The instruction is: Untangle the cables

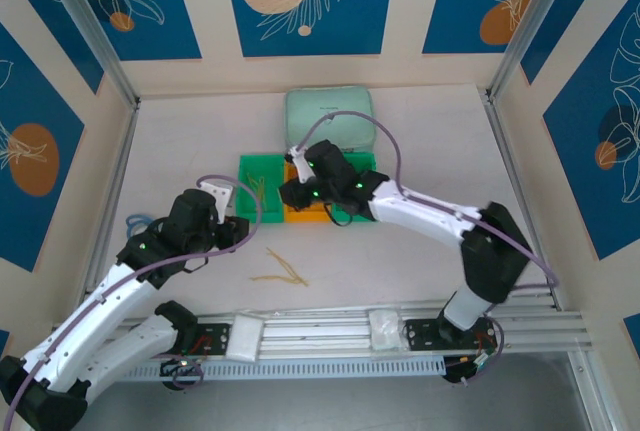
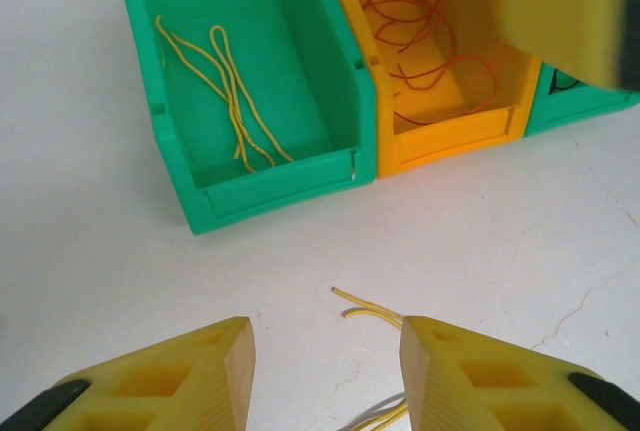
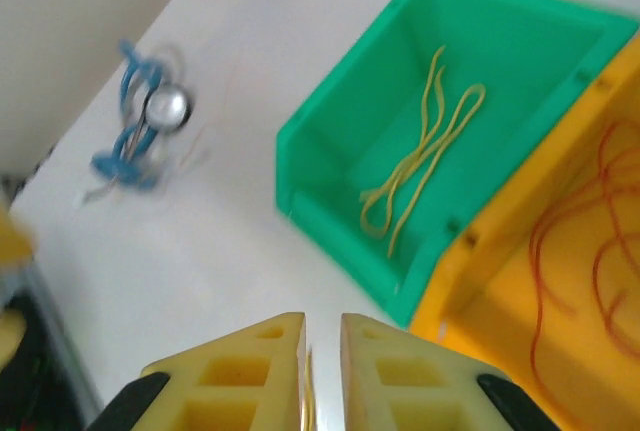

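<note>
Right wrist view: right end effector [image 3: 322, 336] slightly open and empty, short of the green bin [image 3: 300, 166] holding yellow cables [image 3: 420, 161]. Sorting step, likely; next move calls for going down to the loose yellow cables on the table, then grasping one. Left end effector [image 2: 325, 336] hangs released above loose strands [image 2: 365, 309] near the bin.

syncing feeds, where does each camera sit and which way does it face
Top external: above and behind the arms, looking down on the table; both arms and bases show.
Left wrist: low over the table, facing the green bin and orange bin; open left gripper at bottom.
Right wrist: above the green bin, tilted down; right gripper holding nothing.
Both wrist views share the yellow cables in the green bin.
</note>
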Controlling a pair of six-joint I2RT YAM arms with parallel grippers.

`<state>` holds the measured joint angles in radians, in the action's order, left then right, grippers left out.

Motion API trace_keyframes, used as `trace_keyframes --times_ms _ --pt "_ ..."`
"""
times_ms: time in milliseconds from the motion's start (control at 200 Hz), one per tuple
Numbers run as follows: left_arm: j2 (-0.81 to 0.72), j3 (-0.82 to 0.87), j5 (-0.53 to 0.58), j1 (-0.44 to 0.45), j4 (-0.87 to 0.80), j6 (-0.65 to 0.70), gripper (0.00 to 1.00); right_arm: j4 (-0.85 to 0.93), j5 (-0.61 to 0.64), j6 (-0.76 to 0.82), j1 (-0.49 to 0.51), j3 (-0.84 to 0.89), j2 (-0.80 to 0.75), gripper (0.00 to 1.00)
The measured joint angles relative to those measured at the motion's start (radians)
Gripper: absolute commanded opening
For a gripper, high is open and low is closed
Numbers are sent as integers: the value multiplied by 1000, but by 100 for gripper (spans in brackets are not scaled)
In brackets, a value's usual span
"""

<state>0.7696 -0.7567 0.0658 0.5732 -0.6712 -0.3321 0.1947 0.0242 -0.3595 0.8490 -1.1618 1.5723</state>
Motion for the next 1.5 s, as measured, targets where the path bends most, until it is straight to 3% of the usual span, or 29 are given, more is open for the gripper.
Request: trace_keyframes --times_ms 170,335,465,790,1501 --pt "50 -2 -26 0 1 -1 43 182 -23 64 100 154 -110 18" --pt "73 -2 -43 0 5 -4 43 322 10 58 261 248 -114 18" --pt "79 -2 -57 0 8 -10 43 347 53 41 318 262 -106 18" --pt "73 -2 -65 0 20 -19 43 340 127 38 350 259 5 18" --pt "64 0 -65 0 -3 -19 45 284 118 64 349 193 107 20"
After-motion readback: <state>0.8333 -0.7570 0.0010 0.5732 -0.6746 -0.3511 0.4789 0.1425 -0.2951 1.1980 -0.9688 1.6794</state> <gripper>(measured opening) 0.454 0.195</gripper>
